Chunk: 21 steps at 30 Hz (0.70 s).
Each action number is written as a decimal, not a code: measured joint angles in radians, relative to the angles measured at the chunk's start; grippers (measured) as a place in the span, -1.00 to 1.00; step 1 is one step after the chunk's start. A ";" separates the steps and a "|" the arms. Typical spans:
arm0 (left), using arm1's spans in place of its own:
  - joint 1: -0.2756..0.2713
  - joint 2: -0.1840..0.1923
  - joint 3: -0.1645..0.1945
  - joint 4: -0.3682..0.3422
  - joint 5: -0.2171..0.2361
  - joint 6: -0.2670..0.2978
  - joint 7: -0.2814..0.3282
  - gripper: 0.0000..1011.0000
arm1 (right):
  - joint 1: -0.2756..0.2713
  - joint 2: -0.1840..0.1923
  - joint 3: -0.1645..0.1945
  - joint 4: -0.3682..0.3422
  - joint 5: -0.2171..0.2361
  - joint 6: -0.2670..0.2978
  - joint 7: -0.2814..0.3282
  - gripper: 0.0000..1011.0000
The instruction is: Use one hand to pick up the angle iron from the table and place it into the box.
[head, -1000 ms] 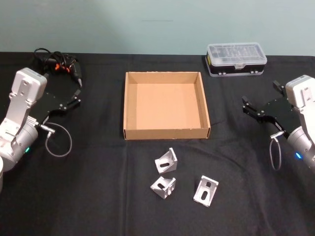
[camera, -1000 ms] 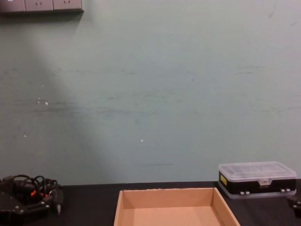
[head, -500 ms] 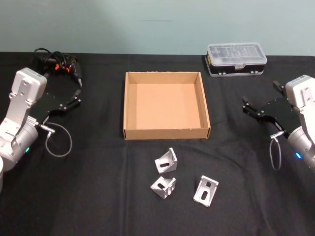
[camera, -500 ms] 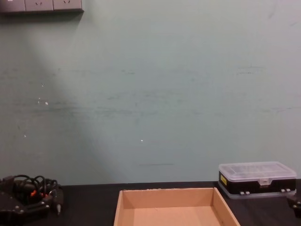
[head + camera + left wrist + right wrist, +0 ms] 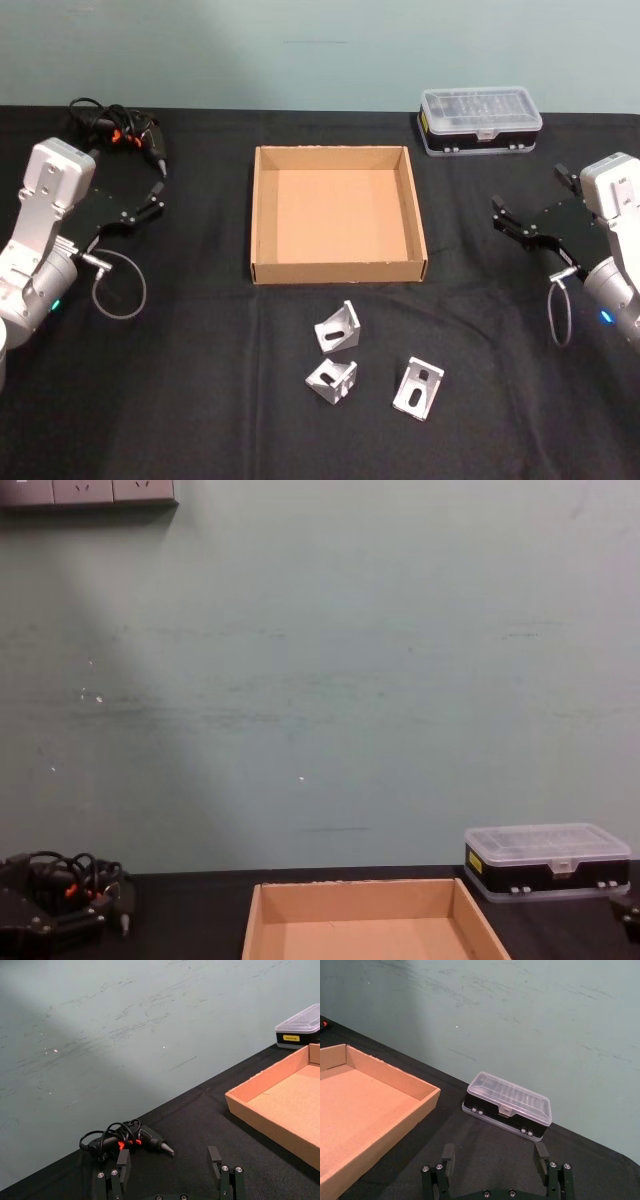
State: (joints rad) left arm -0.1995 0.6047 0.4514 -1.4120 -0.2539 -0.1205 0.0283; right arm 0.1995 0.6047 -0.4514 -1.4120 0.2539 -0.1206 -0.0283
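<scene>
Angle irons (image 5: 338, 327): three on the table (image 5: 180, 400), just on the robot's side of the box (image 5: 338, 270), untouched.
Box: empty.
Right gripper (image 5: 500, 218): right of the box, fingers apart, holding nothing.
Left gripper (image 5: 155, 201): left of the box, likewise.
Change: none in the last second; pick-up judged not begun.

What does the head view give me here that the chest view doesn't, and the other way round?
Head view: three angle irons lie on the black table, in front of the box's near wall. The left claw and right claw are open, one on each side of the box.
Chest view: wall sockets high on the green wall.
Both: the empty cardboard box, the plastic case with a clear lid at the back right, and the corded tool at the back left.
</scene>
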 joint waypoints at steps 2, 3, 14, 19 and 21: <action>0.000 0.000 0.000 0.000 0.000 0.000 0.000 0.98 | 0.000 0.000 0.000 0.000 0.000 0.000 0.000 0.98; 0.000 0.000 0.000 0.000 0.000 0.000 0.000 0.98 | 0.000 0.000 0.000 0.000 0.000 0.000 0.000 0.98; 0.000 0.000 0.000 0.000 0.000 0.000 0.000 0.98 | 0.000 0.000 0.000 0.000 0.000 0.000 0.000 0.98; 0.000 0.000 0.000 0.000 0.000 0.000 0.000 0.98 | 0.000 0.000 0.000 0.000 0.000 0.000 0.000 0.98; 0.000 0.000 0.000 0.000 0.000 0.000 0.000 0.98 | 0.000 0.000 0.000 0.000 0.000 0.000 0.000 0.98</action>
State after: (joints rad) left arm -0.1995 0.6047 0.4514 -1.4120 -0.2539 -0.1205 0.0283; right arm 0.1995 0.6047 -0.4514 -1.4120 0.2539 -0.1206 -0.0283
